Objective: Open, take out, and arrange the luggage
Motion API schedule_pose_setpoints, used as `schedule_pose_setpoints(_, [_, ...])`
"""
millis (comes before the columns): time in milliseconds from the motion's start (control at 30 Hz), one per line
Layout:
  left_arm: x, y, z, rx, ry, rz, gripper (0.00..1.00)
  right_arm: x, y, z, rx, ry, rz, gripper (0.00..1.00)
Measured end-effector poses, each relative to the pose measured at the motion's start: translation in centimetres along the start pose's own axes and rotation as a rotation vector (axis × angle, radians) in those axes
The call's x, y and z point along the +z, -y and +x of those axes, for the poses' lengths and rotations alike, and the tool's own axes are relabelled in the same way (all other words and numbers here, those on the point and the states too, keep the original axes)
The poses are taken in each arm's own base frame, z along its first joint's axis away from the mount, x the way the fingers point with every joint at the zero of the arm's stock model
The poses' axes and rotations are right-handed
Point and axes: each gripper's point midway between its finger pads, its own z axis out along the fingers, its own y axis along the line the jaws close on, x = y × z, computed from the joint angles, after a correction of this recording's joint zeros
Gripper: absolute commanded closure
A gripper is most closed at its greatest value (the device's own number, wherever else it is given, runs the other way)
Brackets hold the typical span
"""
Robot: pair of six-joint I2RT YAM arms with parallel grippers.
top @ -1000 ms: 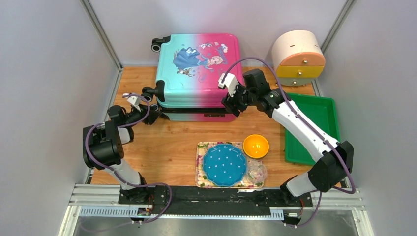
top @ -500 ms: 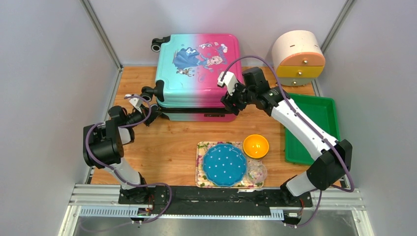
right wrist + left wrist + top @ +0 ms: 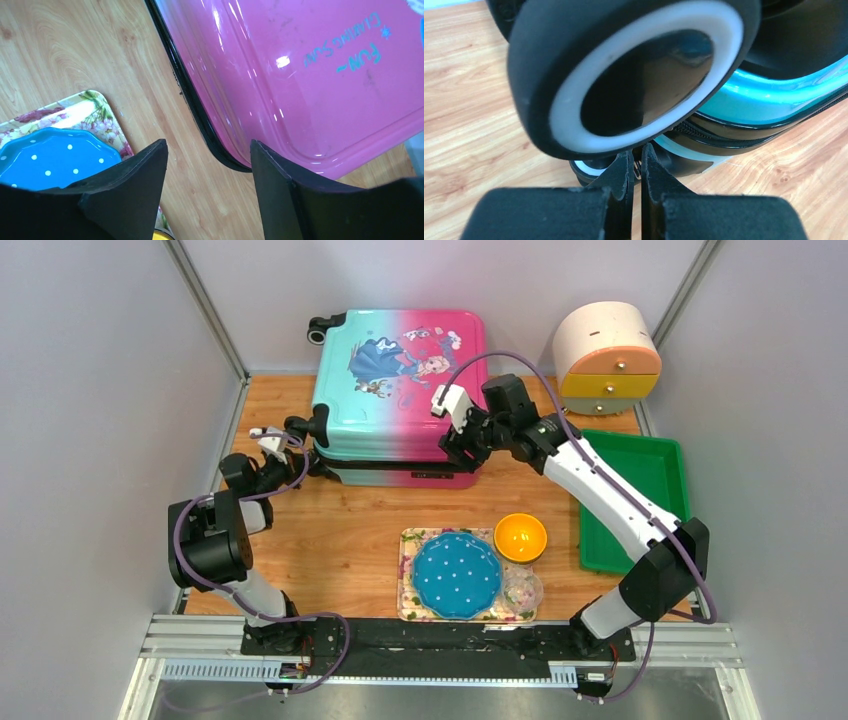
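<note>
The left arm sits folded at the lower left of the overhead view, its left gripper pinched to a bare slit, while the right arm stretches from lower right toward upper centre, its right gripper spread wide and angled downward.

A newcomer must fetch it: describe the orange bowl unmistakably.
Find the floral tray at the near edge of the wooden table. The orange bowl is at its far right corner. It is the only orange dish, beside a dotted blue plate.
</note>
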Motion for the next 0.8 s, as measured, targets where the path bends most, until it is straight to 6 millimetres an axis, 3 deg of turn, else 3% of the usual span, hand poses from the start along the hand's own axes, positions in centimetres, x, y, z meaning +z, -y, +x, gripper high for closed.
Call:
schedule_pose_setpoints(100, [0.1,-0.4,-0.2,0.031,0.006,-0.011,1.0,0.2,-0.3,-1.2,-0.013,0.03,-0.013,0.32])
schedule_pose_setpoints(233, [0.2,-0.5,-0.4,0.048,0.009,-0.018,1.0,0.8,-0.4,-4.4,-0.039,0.112,-0.032,0.31])
schedule_pose_setpoints(333, [0.5,-0.8,-0.8,0.056,0.014,-0.025,1.0,1.9,-0.8,-7.1,-0.071,0.173,-0.051,0.3])
schedule_pose_setpoints(433, [1.0,-1.4,-1.2,0.066,0.019,-0.028,1.0,3.5,-1.6,-8.3,-0.095,0.195,-0.07,0.32])
schedule_pose_setpoints(600, [1.6,-2.6,-1.4,0.115,0.023,-0.054,1.0,6.8,-1.7,-6.5,-0.093,0.129,-0.068,0.47])
schedule_pose_setpoints(800, [3.2,-4.0,-1.6,0.206,0.039,-0.095,1.0,6.5,1.1,-5.2,-0.048,0.12,-0.015,0.54])
